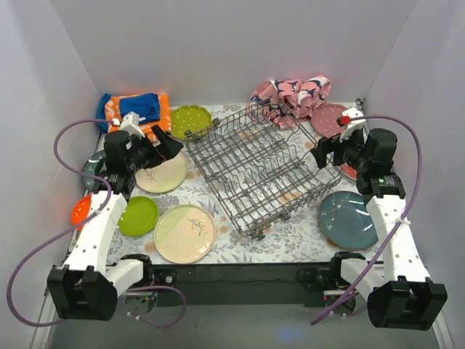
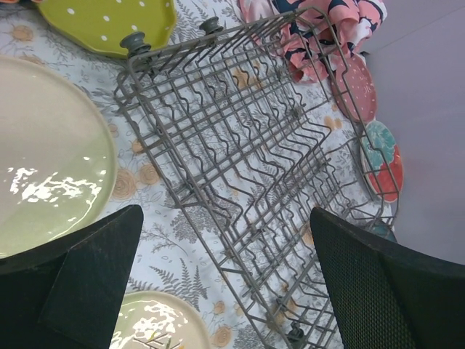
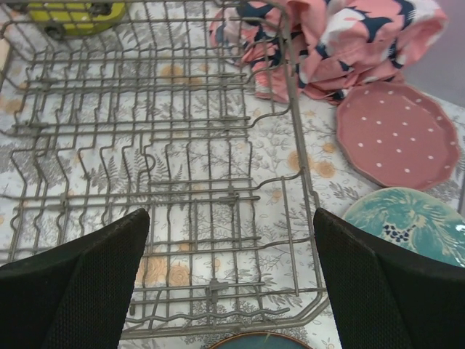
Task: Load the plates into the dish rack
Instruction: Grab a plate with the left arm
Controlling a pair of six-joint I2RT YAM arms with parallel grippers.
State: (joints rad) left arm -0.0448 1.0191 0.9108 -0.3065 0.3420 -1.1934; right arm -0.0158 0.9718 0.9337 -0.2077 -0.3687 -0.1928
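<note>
On the left, the left gripper (image 1: 166,147) hangs wide apart, holding nothing, high up beside a cream plate (image 1: 161,176). In the middle sits the dish rack (image 1: 254,167) with nothing in it. The plates (image 1: 184,233) lie flat around it, so loading looks not begun. On the right, the right gripper (image 1: 322,155) is wide apart and bare too, near a teal plate (image 1: 347,218). Next, one likely must dip, pinch a rim and stand that plate between the wires.

A: What's the left wrist showing?
B: Left gripper (image 2: 227,218) hanging wide open to the left of the dish rack (image 2: 247,167). Cream plate (image 2: 43,153) lying left of it, lime dotted plate (image 2: 102,22) sitting at its far corner.
A: Right side?
B: Pink dotted plate (image 2: 354,87) lying beside patterned cloth (image 2: 327,29).
</note>
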